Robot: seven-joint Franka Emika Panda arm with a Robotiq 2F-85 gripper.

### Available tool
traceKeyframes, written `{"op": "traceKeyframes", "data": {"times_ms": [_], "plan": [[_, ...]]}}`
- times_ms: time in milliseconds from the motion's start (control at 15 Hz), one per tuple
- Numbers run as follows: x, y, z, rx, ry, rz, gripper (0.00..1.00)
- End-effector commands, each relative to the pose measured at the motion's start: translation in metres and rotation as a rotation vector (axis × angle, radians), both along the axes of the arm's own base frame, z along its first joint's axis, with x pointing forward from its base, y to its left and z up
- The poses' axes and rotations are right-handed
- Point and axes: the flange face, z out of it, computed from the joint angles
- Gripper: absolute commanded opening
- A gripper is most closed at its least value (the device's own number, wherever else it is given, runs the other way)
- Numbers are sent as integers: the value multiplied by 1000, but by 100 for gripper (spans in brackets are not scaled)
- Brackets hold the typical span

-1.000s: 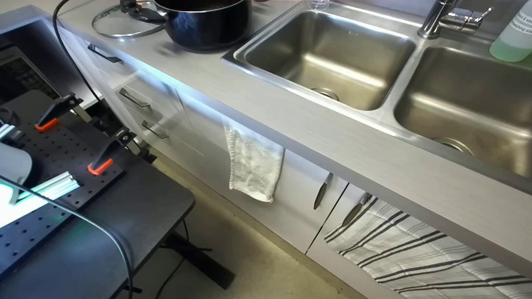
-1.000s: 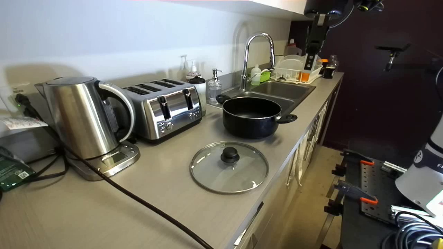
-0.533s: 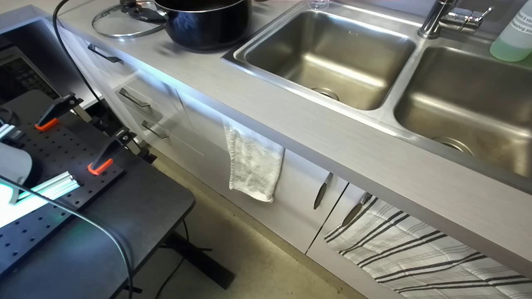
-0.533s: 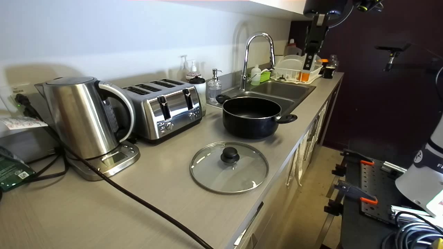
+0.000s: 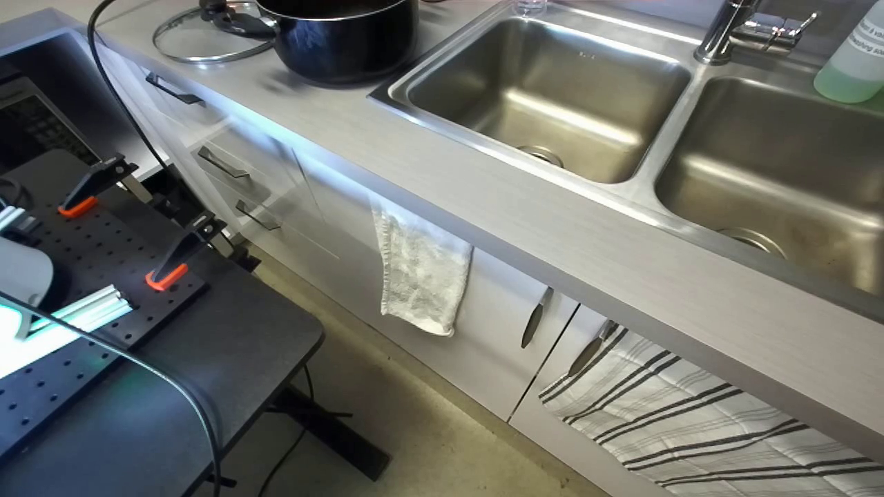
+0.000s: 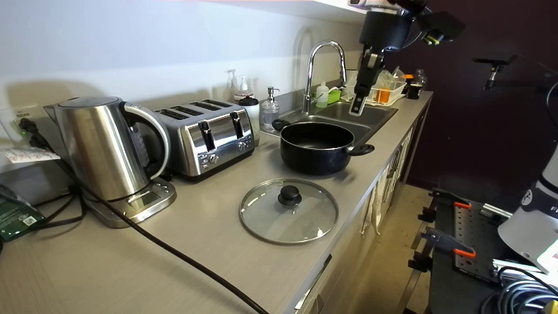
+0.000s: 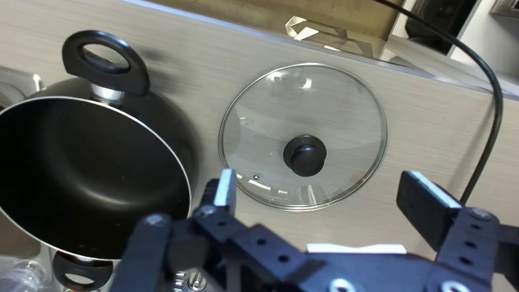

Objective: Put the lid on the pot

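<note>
Lid [image 6: 287, 216]: clear glass, lying flat on the surface [image 6: 209, 237], just beside the pot [image 6: 316, 158] but not touching it. Knob [image 7: 307, 160] upward, near the middle; that should give a good hold for a level lift. Pot upright, uncovered, so its mouth can take the lid directly. One handle [image 6: 362, 150] points toward the surface's front edge, probably out of the way of a crossing from the lid's side.

Jaws: parted wide in the wrist view, holding nothing; spread beyond the knob's width, presumably to pass down either side of it. In an exterior view they hang above the surface, seen against the sink [image 6: 375, 115]; depth uncertain. Judged as the approach, grasp not yet made.

Farther out: dark cable [image 7: 498, 109] runs past the lid, on the side away from the pot; might snag a wide swing. Toaster [image 6: 224, 146] and kettle [image 6: 98, 152] sit farther back, perhaps to keep them off the lid's path.
</note>
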Motion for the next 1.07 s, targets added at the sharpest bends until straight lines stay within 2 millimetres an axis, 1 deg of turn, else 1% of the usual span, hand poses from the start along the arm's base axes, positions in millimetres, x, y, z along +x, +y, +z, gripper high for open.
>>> {"op": "traceKeyframes", "data": {"times_ms": [0,200,467,667,1000], "plan": [[18,14,-33,-67,-42,5,100],[36,23,-61,-104,-59,15,100],[57,30,-97,-145,-58,20,100],[73,36,-119,-165,-39,25,100],[98,51,-150,-176,-8,43,100]]}}
